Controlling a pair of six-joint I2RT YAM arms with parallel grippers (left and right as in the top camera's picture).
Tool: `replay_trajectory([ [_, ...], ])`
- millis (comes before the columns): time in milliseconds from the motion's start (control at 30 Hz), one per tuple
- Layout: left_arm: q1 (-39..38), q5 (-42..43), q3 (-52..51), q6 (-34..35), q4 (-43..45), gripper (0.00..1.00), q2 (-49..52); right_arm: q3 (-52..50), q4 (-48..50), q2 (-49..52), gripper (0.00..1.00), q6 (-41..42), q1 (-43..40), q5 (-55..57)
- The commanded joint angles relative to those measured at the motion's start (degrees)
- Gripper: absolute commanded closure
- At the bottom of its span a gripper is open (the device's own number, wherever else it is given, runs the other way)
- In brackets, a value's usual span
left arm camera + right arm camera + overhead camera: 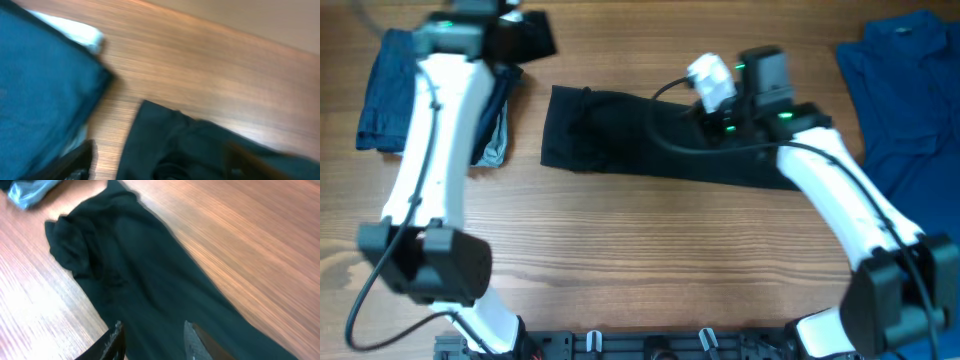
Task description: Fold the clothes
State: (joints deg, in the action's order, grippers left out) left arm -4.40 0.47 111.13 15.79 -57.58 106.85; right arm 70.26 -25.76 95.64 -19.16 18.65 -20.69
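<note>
Across the table [640, 250] lies the black T-shirt [620, 140], a long strip. The right gripper [154, 340] hovers over it, jaws apart; the left gripper [167, 164], by the navy stack [390, 90], is likewise spread.

So the black short-sleeved T-shirt of soft fabric [610, 130] I've got here is lying flat on the brown wooden tabletop [650, 250], about mid-table and a bit toward the far side. It's folded into one long narrow band running left to right, and the right end slants a little closer to me. The left end is squared off but lumpy, with creases and a bunched-up bit. The rest of the strip looks pretty smooth. From above, I can't see its right end fully.
</note>
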Motion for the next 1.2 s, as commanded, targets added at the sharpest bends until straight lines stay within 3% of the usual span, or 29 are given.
replay_trajectory([
  [0,6.8,-0.8,0.3,-0.3,-3.0,0.01,-0.7,-0.4,3.8,7.5,0.64,-6.5,4.7,2.5],
  [167,12.4,-0.8,0.3,-0.3,-7.1,0.0,-0.6,-0.4,14.8,18.1,0.65,-9.8,10.2,8.9],
  [367,12.4,-0.3,0.3,-0.3,-8.5,0.0,-0.6,-0.4,19.6,20.2,0.65,-9.4,10.4,11.4],
  [400,12.4,-0.3,0.3,-0.3,-8.5,0.0,-0.6,-0.4,19.6,20.2,0.72,-9.3,10.4,11.7],
  [467,12.4,-0.3,0.3,-0.3,-8.5,0.0,-0.6,-0.4,19.4,20.2,0.96,-9.1,10.4,11.7],
  [633,12.4,-0.3,0.3,-0.3,-8.5,0.0,-0.6,-0.4,17.7,17.0,0.96,-4.2,10.4,8.3],
  [833,12.4,-0.3,0.3,-0.3,-8.5,0.0,-0.6,-0.4,6.0,12.3,0.96,1.4,12.7,6.6],
  [1000,12.4,-0.3,0.3,-0.3,-8.5,0.0,-0.6,-0.5,7.0,14.8,0.76,1.2,14.5,8.2],
  [1067,12.4,0.6,0.3,-0.3,-8.6,0.0,-0.6,-0.5,8.3,14.9,0.52,1.1,14.5,8.9],
  [1100,12.4,4.3,0.3,-0.3,-8.7,0.0,-0.6,-0.5,10.4,14.9,0.49,1.2,14.5,10.3],
  [1167,12.1,11.5,0.3,-0.3,-8.7,0.11,-0.6,2.0,11.1,13.4,0.44,4.3,14.1,13.7],
])
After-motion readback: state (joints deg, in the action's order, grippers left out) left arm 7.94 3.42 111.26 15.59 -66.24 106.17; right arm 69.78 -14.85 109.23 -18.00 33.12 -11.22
